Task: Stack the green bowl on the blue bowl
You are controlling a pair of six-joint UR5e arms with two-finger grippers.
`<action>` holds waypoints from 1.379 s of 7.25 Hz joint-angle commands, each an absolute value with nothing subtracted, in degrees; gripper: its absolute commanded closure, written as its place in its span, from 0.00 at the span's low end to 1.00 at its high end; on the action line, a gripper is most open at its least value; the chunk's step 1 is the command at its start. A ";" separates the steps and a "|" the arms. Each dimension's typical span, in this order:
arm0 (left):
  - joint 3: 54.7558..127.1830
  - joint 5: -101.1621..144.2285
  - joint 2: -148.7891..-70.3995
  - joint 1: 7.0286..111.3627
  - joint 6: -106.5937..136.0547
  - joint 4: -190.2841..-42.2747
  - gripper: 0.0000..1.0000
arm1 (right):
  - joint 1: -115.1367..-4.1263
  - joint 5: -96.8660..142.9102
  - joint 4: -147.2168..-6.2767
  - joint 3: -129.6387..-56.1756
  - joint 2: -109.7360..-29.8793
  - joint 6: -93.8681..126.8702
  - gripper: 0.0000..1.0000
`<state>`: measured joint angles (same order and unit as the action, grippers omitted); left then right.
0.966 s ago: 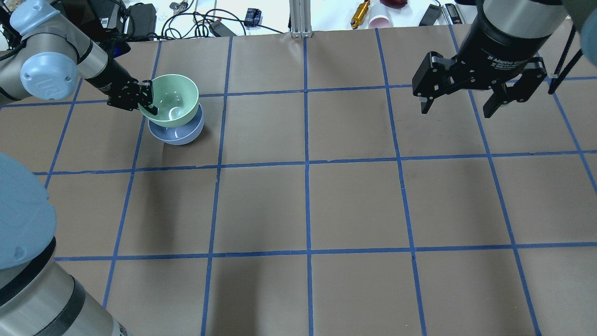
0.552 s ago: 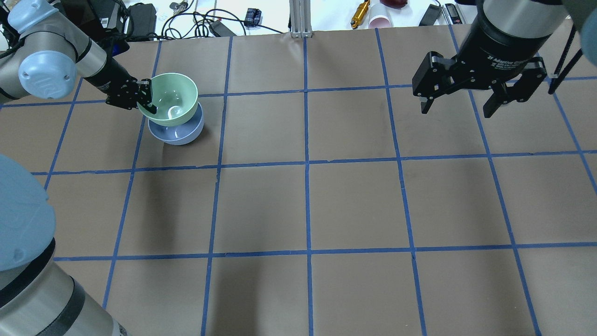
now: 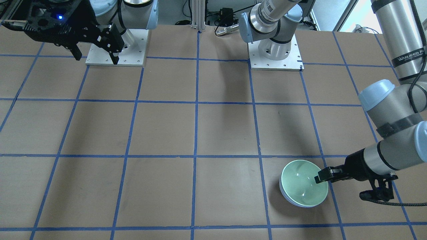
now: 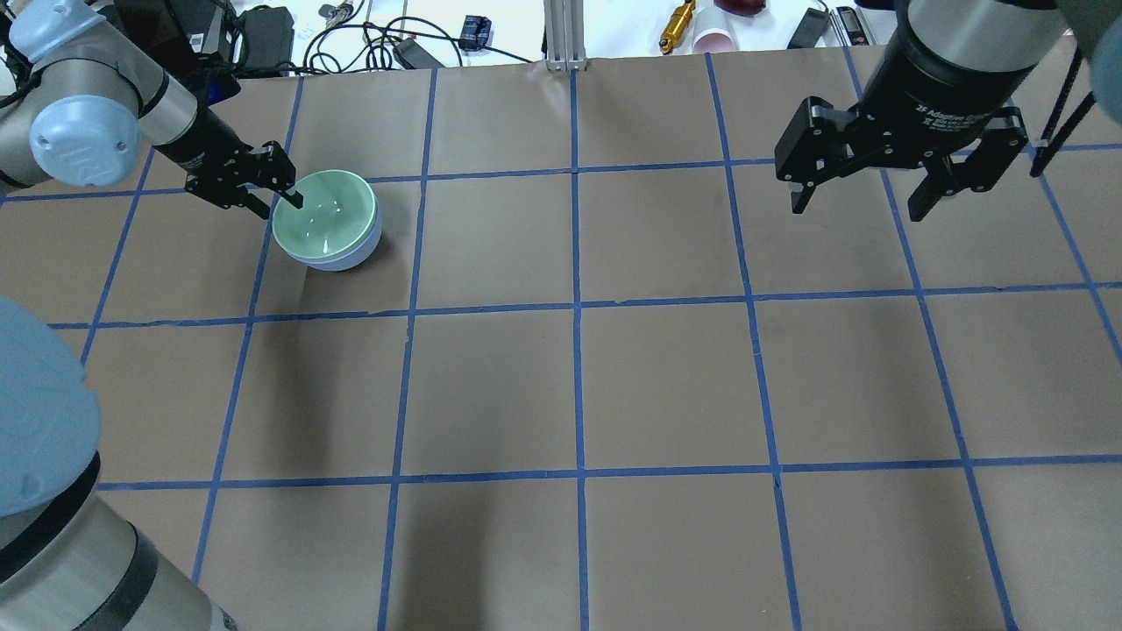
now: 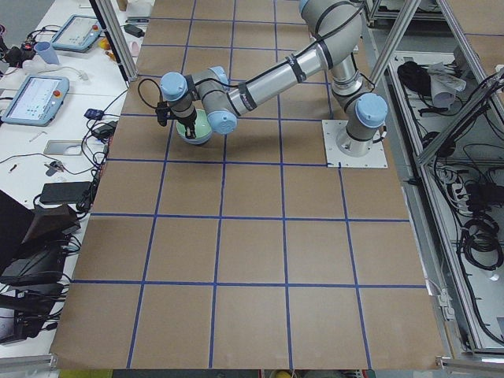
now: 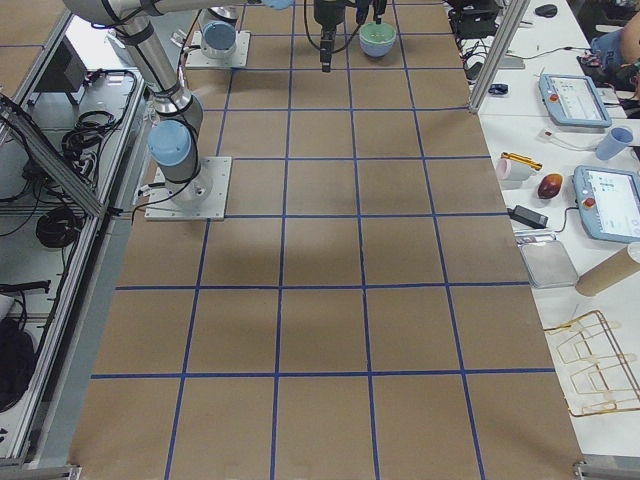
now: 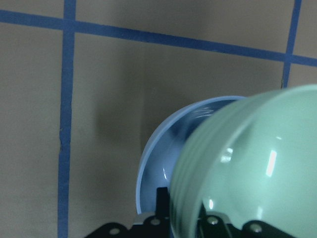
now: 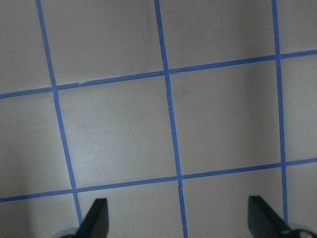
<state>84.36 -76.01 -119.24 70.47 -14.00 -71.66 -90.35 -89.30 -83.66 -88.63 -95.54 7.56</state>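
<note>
The green bowl sits nested in the blue bowl at the far left of the table. Only the blue bowl's lower rim shows under it. My left gripper is open, with one finger over the green rim and the other outside it. The front view shows the green bowl inside the blue bowl, with my left gripper at the rim. The left wrist view still shows a blurred green bowl tilted above the blue bowl. My right gripper hangs open and empty, high at the far right.
The brown table carries a blue tape grid. Cables, a pink cup and small tools lie beyond its far edge. The two arm bases stand on white plates at the robot's side.
The green bowl was held tilted above the blue bowl by its rim. My left gripper has opened and the green bowl has dropped into the blue bowl. The right arm has not moved.
</note>
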 commanded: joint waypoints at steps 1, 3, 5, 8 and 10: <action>83.76 -76.03 -118.22 70.31 -13.89 -73.38 0.00 | -90.35 -89.30 -83.58 -88.59 -95.54 7.56 0.00; 83.67 -76.03 -115.33 72.32 -12.06 -74.70 0.00 | -90.35 -89.30 -83.58 -88.59 -95.54 7.56 0.00; 83.06 -83.61 -111.73 78.97 -9.41 -75.41 0.00 | -90.35 -89.30 -83.67 -88.68 -95.54 7.56 0.00; 84.54 -91.39 -102.77 86.64 -7.05 -85.68 0.00 | -90.35 -89.30 -83.67 -88.59 -95.54 7.56 0.00; 84.73 -91.41 -97.41 89.03 -5.89 -89.37 0.00 | -90.35 -89.30 -83.67 -88.68 -95.54 7.56 0.00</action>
